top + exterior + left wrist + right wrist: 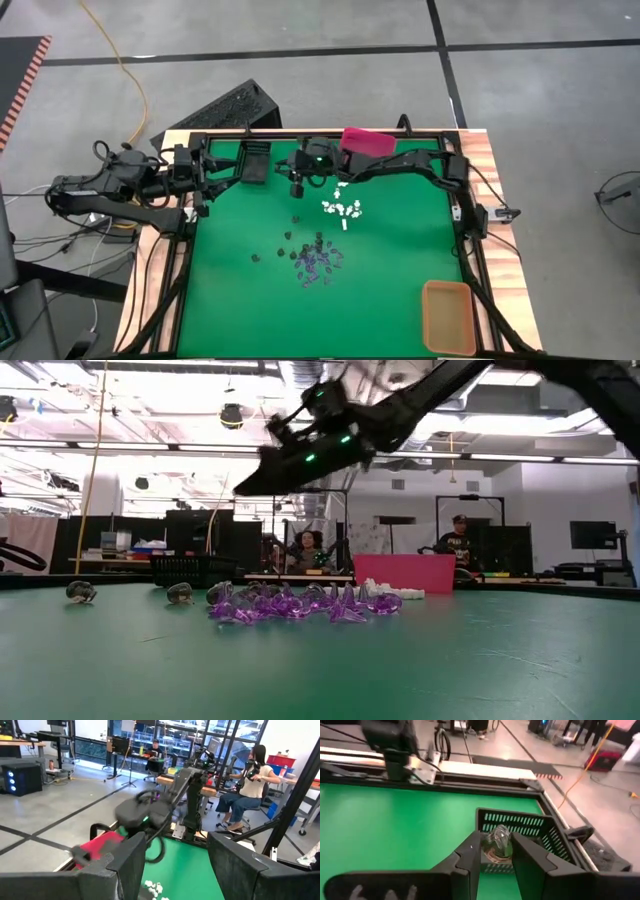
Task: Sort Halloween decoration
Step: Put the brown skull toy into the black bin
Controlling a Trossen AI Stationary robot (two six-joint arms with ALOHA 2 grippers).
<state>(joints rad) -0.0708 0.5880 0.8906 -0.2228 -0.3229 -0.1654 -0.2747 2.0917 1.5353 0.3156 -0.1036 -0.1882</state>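
- A small dark trinket (pixel 497 845) sits pinched between the right gripper (pixel 496 851) fingers, up in the air.
- The black bin (pixel 520 827) lies just ahead of that gripper and a bit lower, so I think the trinket goes there next.
- The right arm is the nearer one. The left gripper (pixel 175 865) waits at the left edge of the mat with its fingers spread apart and nothing between them.
- On the green mat (pixel 400 300) there is a white pile (pixel 343 209), a purple pile (pixel 317 264) and a few dark ones (pixel 290 238) near it. They are too tiny to count.
- There are three bins: one black, one pink bin (pixel 368 141), one orange bin (pixel 449 316).
- There are two arms.
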